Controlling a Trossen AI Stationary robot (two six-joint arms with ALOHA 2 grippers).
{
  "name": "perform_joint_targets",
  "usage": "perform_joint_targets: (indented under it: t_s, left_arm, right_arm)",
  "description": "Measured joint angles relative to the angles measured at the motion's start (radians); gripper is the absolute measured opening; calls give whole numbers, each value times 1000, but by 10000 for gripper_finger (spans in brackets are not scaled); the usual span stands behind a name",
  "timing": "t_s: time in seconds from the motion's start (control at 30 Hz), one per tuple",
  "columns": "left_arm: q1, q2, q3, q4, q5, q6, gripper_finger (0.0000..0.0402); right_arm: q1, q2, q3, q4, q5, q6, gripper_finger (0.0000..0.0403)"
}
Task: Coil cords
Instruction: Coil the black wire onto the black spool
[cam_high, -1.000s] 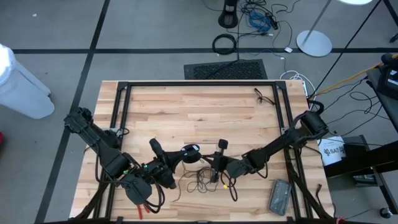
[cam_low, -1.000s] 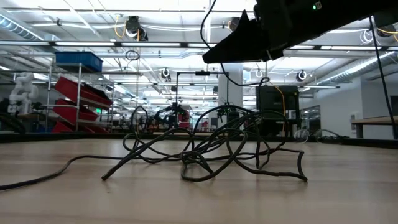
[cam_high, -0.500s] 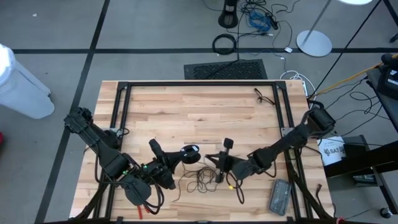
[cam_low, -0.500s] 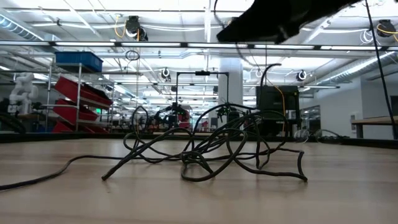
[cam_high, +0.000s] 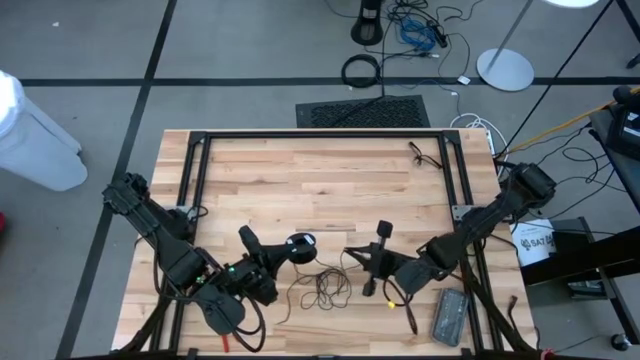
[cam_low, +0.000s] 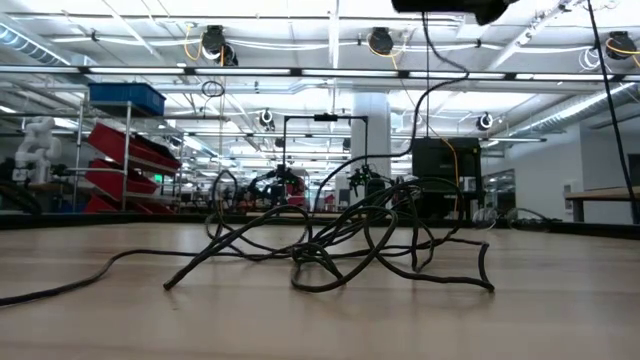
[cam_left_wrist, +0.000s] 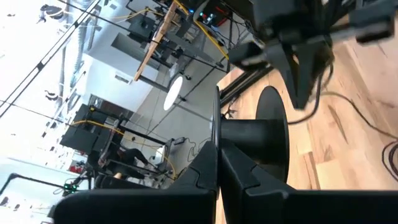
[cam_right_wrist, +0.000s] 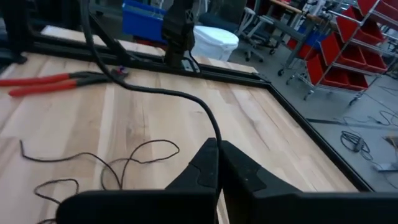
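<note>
The cords lie as a thin black tangle (cam_high: 325, 285) on the wooden table, seen as a heap of loops (cam_low: 340, 240) in the low view. Its small round puck (cam_high: 300, 244) is in my left gripper (cam_high: 285, 251), which is shut on it above the table's near left. My right gripper (cam_high: 355, 256) is raised just right of the tangle and shut on a strand. That strand (cam_low: 428, 70) climbs from the heap to the gripper (cam_low: 450, 5). My left gripper pinches the puck's stem side (cam_left_wrist: 239, 134) between its two fingertips, coming nearly level from the table's left. The puck's disc (cam_left_wrist: 277, 143) is held roughly flat beyond the tips, lifted clear of the table. My right gripper pinches one strand of the cord (cam_right_wrist: 215, 138) at its fingertips (cam_right_wrist: 208, 158), coming nearly level from the table's right. The strand arches up and away from the tips, lifted clear, while thin loops (cam_right_wrist: 124, 162) lie slack on the table.
Red-handled pliers (cam_right_wrist: 50, 81) lie near the table's near left edge. A grey flat device (cam_high: 450, 315) sits at the near right corner. A black frame rail (cam_high: 320, 134) runs round the table, and a small dark wire (cam_high: 425, 155) lies at the far right.
My right gripper has risen and drawn back toward the table's right edge, still shut, pulling its strand up out of the tangle. The heap on the table has kept its place. My left gripper has stayed where it was with the puck.
</note>
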Motion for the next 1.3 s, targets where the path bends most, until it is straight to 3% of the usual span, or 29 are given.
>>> perform_joint_targets:
  t_s: [0.23,0.53,0.77,1.3]
  left_arm:
    - [-8,0,0,-52,0,-5,1]
    - [-53,0,0,-52,13,31,1]
    - [-72,0,0,-51,7,47,1]
    - [28,67,0,-41,-262,46,1]
  right_arm:
    - [48,-66,0,-5,51,-5,0]
    - [67,-141,0,11,51,-5,0]
    - [85,-143,0,124,9,-48,0]
    - [86,-60,0,344,-153,-61,0]
